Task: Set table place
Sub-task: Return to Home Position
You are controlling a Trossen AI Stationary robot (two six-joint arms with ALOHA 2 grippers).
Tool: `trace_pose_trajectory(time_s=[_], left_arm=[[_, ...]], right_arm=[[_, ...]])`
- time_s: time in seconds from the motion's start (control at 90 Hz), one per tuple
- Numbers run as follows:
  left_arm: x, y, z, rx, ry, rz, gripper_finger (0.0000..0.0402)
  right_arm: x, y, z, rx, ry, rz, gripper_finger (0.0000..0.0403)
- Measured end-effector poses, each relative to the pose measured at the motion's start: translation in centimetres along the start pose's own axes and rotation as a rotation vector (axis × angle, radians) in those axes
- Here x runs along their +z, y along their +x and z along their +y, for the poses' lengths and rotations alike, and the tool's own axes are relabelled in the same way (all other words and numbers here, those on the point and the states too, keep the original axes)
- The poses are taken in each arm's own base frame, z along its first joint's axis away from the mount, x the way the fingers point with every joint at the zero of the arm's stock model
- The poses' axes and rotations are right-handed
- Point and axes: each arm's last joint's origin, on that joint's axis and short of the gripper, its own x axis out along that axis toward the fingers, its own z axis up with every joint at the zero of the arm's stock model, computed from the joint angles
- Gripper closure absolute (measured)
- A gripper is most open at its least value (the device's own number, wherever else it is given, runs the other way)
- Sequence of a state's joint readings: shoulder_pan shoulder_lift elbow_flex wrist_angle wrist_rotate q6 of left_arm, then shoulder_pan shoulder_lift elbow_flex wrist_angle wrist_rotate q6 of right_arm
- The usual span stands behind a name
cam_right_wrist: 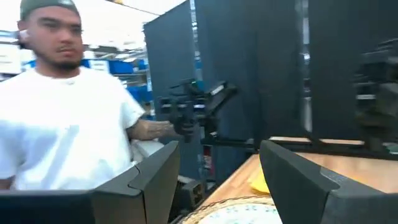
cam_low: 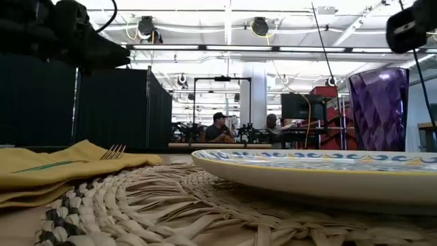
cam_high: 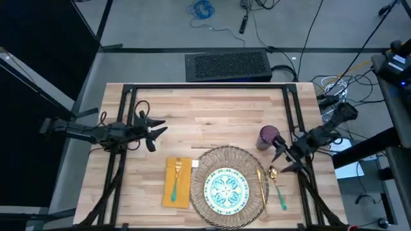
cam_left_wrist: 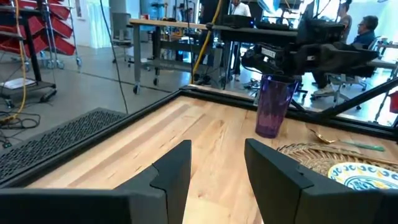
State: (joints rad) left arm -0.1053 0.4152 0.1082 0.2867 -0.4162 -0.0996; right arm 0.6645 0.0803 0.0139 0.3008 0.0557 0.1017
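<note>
Count on the worktop (cam_high: 212, 115): 1 placemat, 1 plate, 1 napkin, 1 fork, 1 knife, 1 spoon, 1 cup. Total 7 items.

Placemat (cam_high: 226, 153): round, woven, at the near edge, a little right of centre.
Plate (cam_high: 226, 190): blue-green pattern, smaller than the placemat and lying centred on it.
Napkin (cam_high: 184, 189): mustard yellow, folded, just beside the placemat on its left.
Fork (cam_high: 174, 181): green handle, lies on the napkin with its tines toward the far edge.
Knife (cam_high: 262, 186): slim and gold, runs along the placemat's right rim. Cannot tell whether it rests on the weave or just off it.
Spoon (cam_high: 278, 189): green handle, just right of the knife, with its bowl toward the far edge.
Cup (cam_high: 268, 137): purple and upright, off the placemat at its upper right, beyond the spoon's bowl.

Arms: 2.
The left end effector (cam_high: 160, 127) is over bare wood on the left half, well apart from the setting. Its fingers are spread and hold nothing.
The right end effector (cam_high: 280, 162) is raised just beside the cup, near the spoon's bowl. Its fingers are spread and hold nothing.

Room: 1 person (cam_right_wrist: 62, 137) in a white T-shirt stands off the near side of the worktop. 2 seated people (cam_low: 218, 126) are far behind.
</note>
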Motion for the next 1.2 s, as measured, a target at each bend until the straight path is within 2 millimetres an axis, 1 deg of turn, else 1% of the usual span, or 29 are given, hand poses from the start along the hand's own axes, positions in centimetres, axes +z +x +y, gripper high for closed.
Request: trace_pose_trajectory(time_s=[0.2,0.333,0.533,0.678,0.789,1.033,1.2], left_arm=[[0.03,0.00,-0.05,-0.015,-0.002,-0.001,0.0265],[0.05,0.00,0.01,0.003,-0.013,-0.005,0.0265],[0.05,0.00,0.00,0.003,-0.028,-0.005,0.0265],[0.05,0.00,0.01,0.004,-0.028,-0.005,0.0265],[0.09,0.00,0.01,0.006,-0.030,-0.009,0.0265],[0.14,0.00,0.01,0.006,-0.033,-0.013,0.0265],[0.15,0.00,0.03,0.013,-0.033,-0.015,0.0265]], right_arm=[[-0.17,-0.02,0.36,0.033,0.009,0.017,0.0193],[-0.21,-0.02,0.17,-0.028,-0.001,0.017,0.0193],[-0.59,-0.04,0.18,-0.019,0.040,0.057,0.0193],[-0.78,-0.06,-0.07,-0.103,0.061,0.068,0.0193],[-0.78,-0.08,-0.24,-0.159,0.029,0.065,0.0193],[-0.79,-0.08,-0.23,-0.148,-0.088,0.075,0.0193],[-0.95,-0.09,-0.39,-0.161,-0.118,0.095,0.0193]])
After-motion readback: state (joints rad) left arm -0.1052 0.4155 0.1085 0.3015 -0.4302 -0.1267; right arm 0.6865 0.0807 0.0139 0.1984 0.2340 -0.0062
